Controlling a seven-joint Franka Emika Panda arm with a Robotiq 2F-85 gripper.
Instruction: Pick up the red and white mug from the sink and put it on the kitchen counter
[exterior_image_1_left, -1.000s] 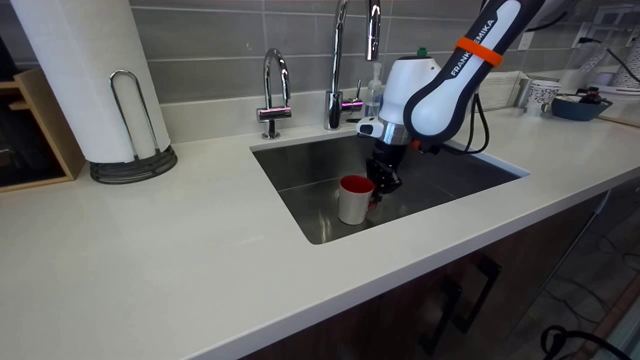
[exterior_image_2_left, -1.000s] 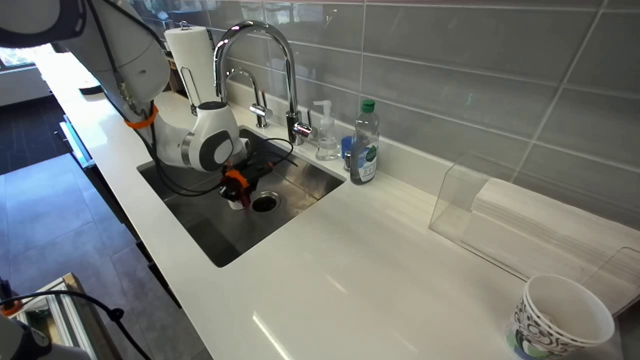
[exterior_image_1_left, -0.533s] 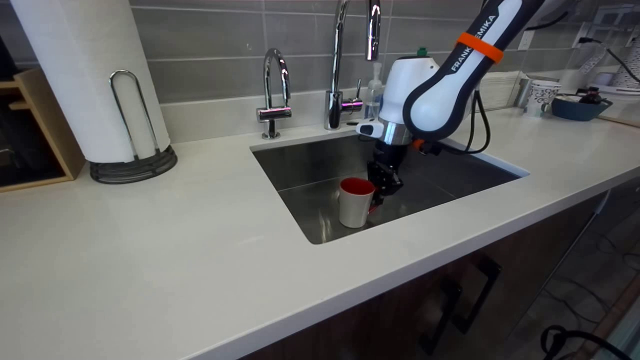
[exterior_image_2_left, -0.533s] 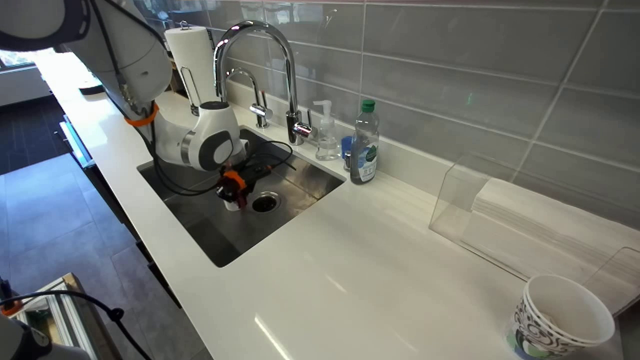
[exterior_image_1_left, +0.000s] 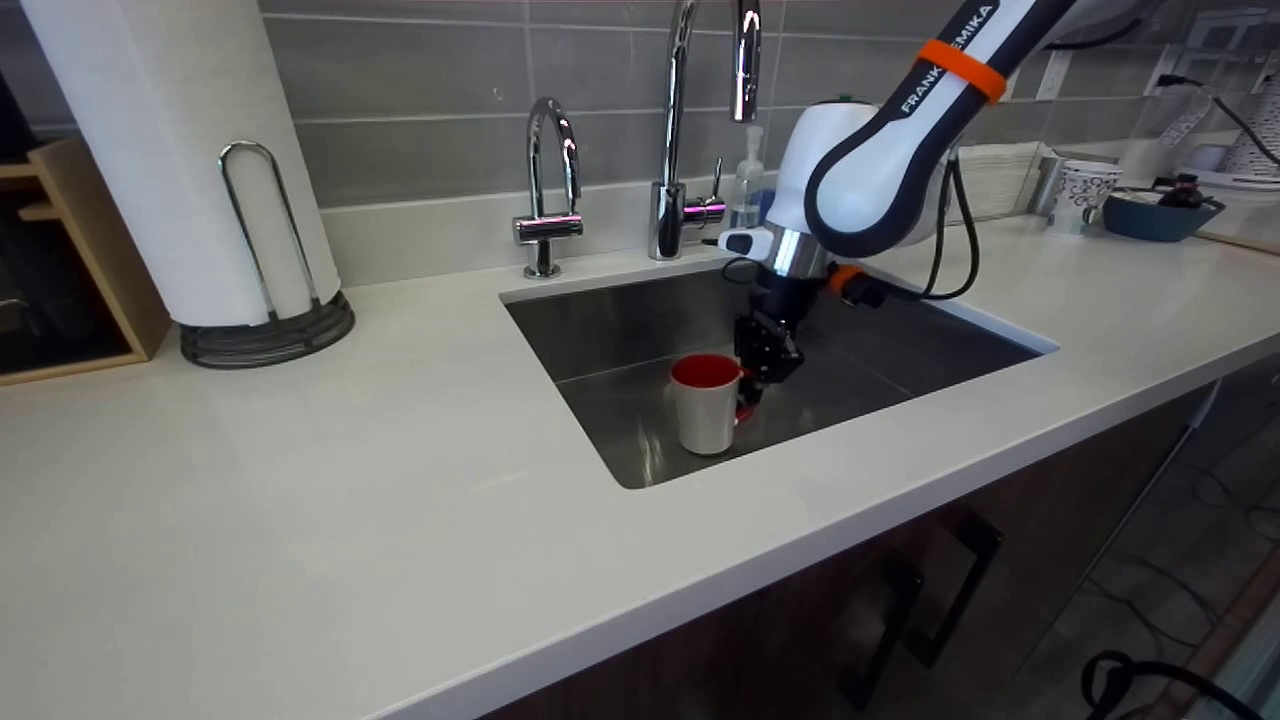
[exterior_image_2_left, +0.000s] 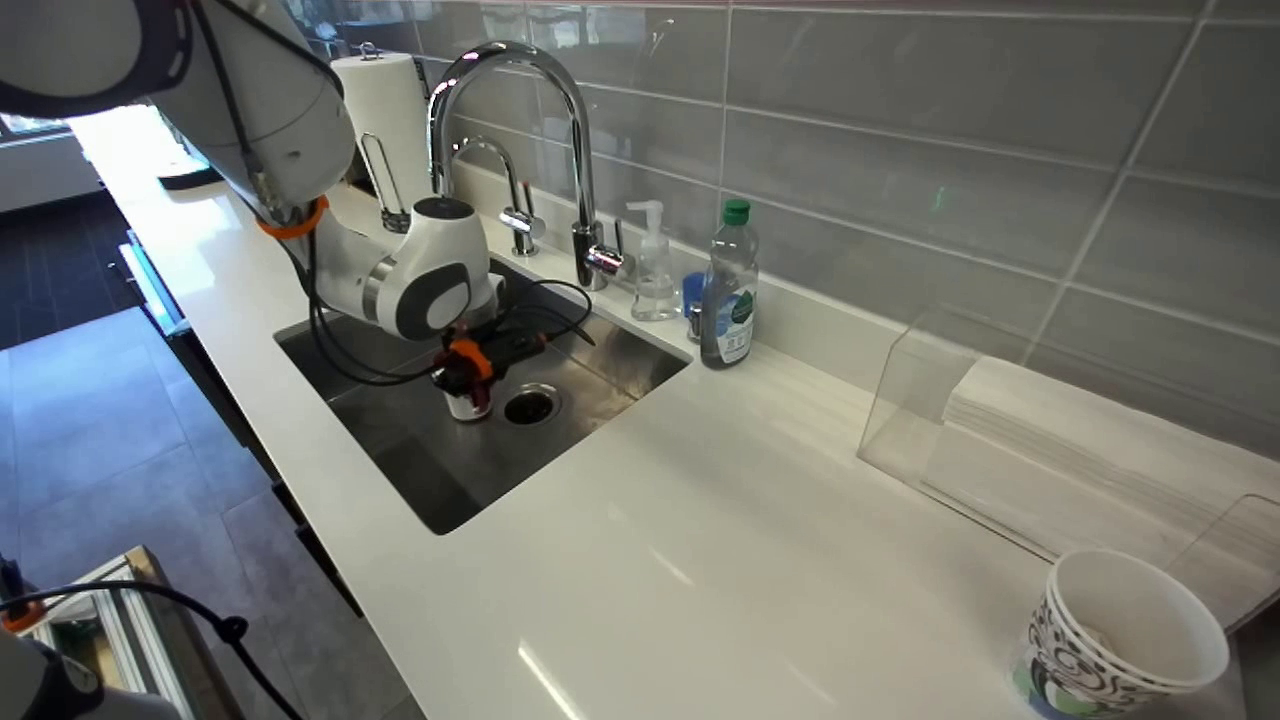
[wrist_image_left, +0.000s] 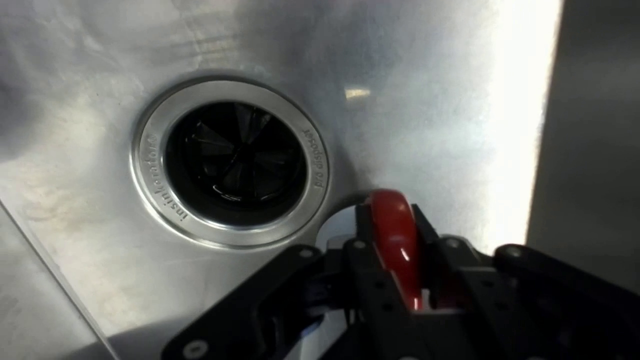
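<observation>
- The kitchen counter (exterior_image_1_left: 300, 500) runs around the sink (exterior_image_1_left: 630, 325), with a paper towel roll (exterior_image_1_left: 170, 160) standing beyond one end of it.
- The sink has the mug (exterior_image_1_left: 706, 420) inside it; clearing its rim has to come before any setting down on the kitchen counter.
- The arm (exterior_image_1_left: 890, 180) leans over the sink and reaches down into it.
- The gripper (wrist_image_left: 392, 217) hangs low in the sink, jaws clenched on the mug's red handle (wrist_image_left: 395, 240), one finger on either side of it, as the wrist view shows.
- The mug is about upright, red mouth up. Its body lies off to one side of the jaws, toward the sink's end by the paper towel roll. Whether its base touches the sink's floor or hangs just over it cannot be told.
- The handle, the smallest piece, is what the move turns on: it fills the gap between the fingers while the weight sits to one side. By judgement, the mug may swivel or sag as it rises, so a slow lift straight up past the sink's rim looks wise.
</observation>
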